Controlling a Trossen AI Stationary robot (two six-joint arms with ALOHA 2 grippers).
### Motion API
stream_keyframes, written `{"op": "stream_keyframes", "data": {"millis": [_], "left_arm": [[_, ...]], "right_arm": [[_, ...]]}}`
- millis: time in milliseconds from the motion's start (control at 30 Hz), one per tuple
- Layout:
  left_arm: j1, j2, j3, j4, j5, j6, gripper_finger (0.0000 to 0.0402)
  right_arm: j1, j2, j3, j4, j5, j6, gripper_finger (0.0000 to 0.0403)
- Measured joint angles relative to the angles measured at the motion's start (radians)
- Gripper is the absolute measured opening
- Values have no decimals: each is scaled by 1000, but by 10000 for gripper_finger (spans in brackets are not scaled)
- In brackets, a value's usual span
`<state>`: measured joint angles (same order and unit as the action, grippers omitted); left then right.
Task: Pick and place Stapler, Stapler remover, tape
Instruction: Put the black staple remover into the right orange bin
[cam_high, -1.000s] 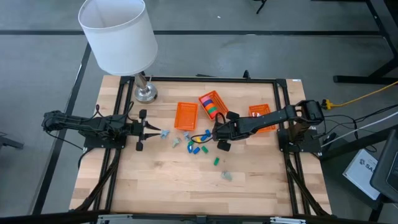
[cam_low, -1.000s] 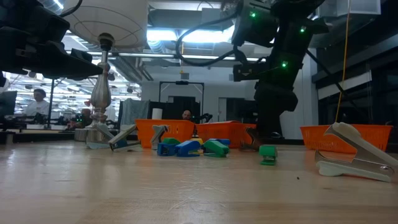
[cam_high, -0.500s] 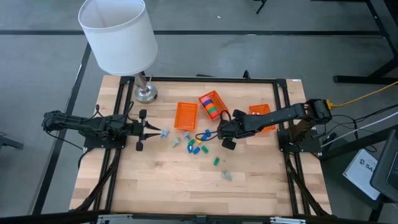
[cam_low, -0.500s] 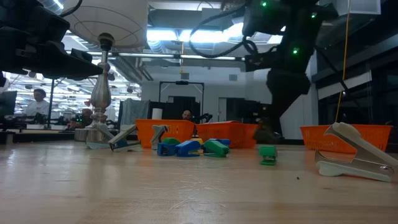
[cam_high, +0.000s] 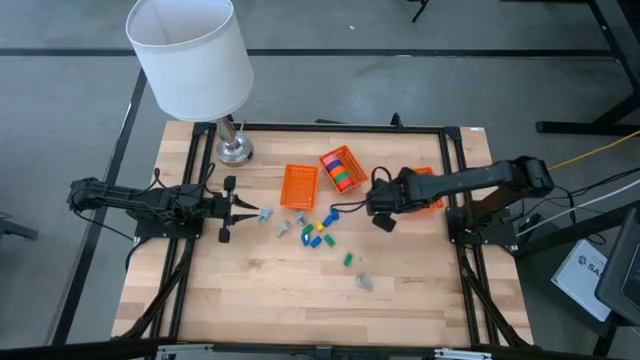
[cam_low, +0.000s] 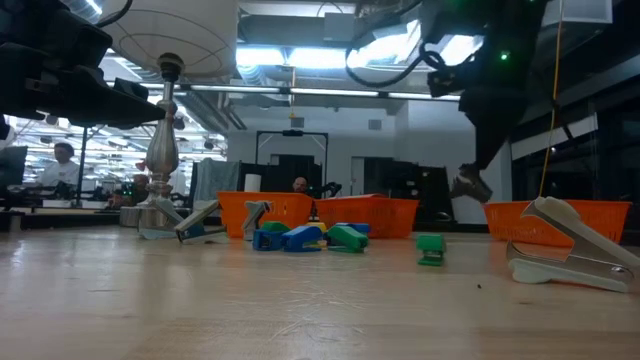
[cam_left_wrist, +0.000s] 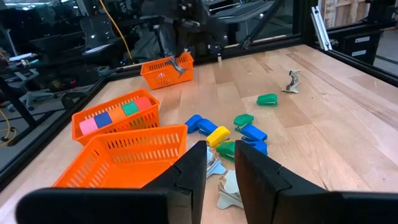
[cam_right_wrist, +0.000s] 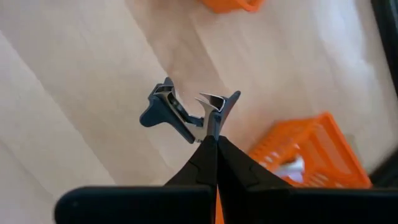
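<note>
A pale wooden bench inside a black frame carries my work, with a white-shaded lamp at its far left corner and an open workshop beyond, where a person sits far off in the low view. My right claw is pinched tight on a stapler remover, a small grey winged piece that hangs out past my fingertips, lifted clear of the wood. The basket on the right side lies just beyond and to the right of that claw; in my right wrist view its orange mesh sits right beside the remover, and something pale already lies inside it, though I cannot make out what. I judge that the coming move is a short carry over that rim and a release, and the right arm is plainly the nearer one. The tape rolls already stand packed in the middle basket, red, pink and green showing, with an empty-looking basket just left of them. Loose on the wood between the arms lie small blue, yellow and green pieces, and another small grey stapler remover rests near the front edge. My left claw waits low at the left side, fingers slightly parted and holding nothing. The basket rim could catch the remover's wings.
</note>
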<state>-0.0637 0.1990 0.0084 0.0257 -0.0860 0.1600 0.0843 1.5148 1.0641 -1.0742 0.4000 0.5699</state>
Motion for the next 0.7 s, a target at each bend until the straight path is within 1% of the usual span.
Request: {"op": "stream_keyframes", "data": {"millis": [133, 467, 600, 700], "left_arm": [[0, 0, 0, 0, 0, 0, 78], [0, 0, 0, 0, 0, 0, 79], [0, 0, 0, 0, 0, 0, 77], [0, 0, 0, 0, 0, 0, 78]], "right_arm": [[-24, -42, 0, -72, 19, 57, 0], [-108, -137, 0, -278, 89, 286, 0], [-136, -143, -8, -343, 91, 370, 0], [-161, -144, -42, -345, 91, 404, 0]]}}
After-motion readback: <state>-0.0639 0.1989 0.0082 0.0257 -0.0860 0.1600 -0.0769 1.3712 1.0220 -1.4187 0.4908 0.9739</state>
